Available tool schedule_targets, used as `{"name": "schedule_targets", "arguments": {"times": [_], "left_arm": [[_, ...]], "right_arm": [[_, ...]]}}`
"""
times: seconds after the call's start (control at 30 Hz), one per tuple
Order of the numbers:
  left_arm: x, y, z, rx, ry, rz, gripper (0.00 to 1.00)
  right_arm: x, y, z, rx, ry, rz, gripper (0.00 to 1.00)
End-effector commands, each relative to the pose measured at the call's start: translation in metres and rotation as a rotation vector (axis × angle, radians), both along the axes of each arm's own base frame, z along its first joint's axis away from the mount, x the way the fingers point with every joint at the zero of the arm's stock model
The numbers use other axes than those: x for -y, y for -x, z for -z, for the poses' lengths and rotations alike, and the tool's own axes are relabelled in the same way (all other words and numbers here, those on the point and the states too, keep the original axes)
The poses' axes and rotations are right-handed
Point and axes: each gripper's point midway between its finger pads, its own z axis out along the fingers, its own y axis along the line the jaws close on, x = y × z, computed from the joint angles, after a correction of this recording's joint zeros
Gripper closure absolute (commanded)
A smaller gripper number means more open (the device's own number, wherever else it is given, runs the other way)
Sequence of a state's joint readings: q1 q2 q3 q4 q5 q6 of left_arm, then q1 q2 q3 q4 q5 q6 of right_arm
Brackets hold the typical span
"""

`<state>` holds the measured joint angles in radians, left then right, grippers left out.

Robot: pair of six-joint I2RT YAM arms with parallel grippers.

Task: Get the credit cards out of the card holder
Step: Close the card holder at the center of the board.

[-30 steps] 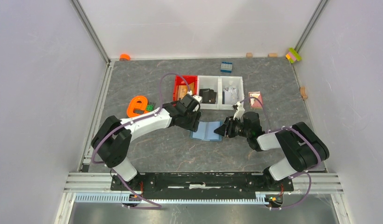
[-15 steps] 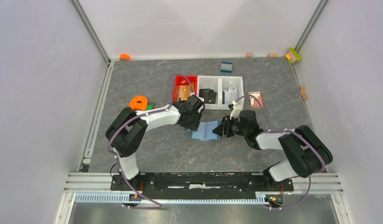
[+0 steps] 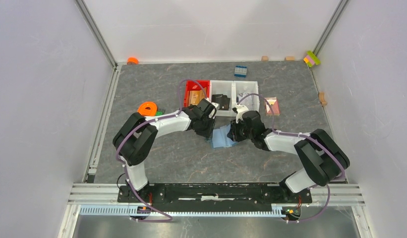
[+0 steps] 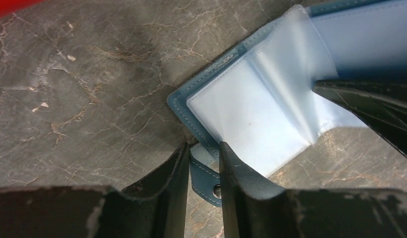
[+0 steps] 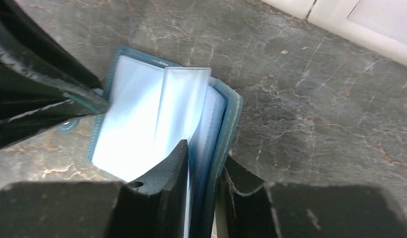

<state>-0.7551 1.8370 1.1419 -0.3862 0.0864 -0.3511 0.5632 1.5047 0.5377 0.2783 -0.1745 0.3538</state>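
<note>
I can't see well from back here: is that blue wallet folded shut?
No, the blue wallet lies spread open, with its clear plastic sleeves fanned out in plain sight.

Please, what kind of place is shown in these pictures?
Probably a robot test cell in a laboratory: plain white walls on metal frame posts enclose a table, and two robot arms are bolted to a rail at its near edge.

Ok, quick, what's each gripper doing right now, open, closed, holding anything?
Left gripper: part open and closing around the card holder's snap tab, not yet holding it.
Right gripper: part open around the card holder's other end.
</note>
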Motion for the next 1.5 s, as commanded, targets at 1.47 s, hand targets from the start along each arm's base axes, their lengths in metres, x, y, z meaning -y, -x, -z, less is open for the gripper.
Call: {"name": "schedule_targets", "arguments": {"times": [1.47], "left_arm": [[0.006, 0.002, 0.000, -0.029, 0.057, -0.005, 0.74]], "right_arm": [[0.050, -0.013, 0.005, 0.039, 0.524, 0.066, 0.83]]}}
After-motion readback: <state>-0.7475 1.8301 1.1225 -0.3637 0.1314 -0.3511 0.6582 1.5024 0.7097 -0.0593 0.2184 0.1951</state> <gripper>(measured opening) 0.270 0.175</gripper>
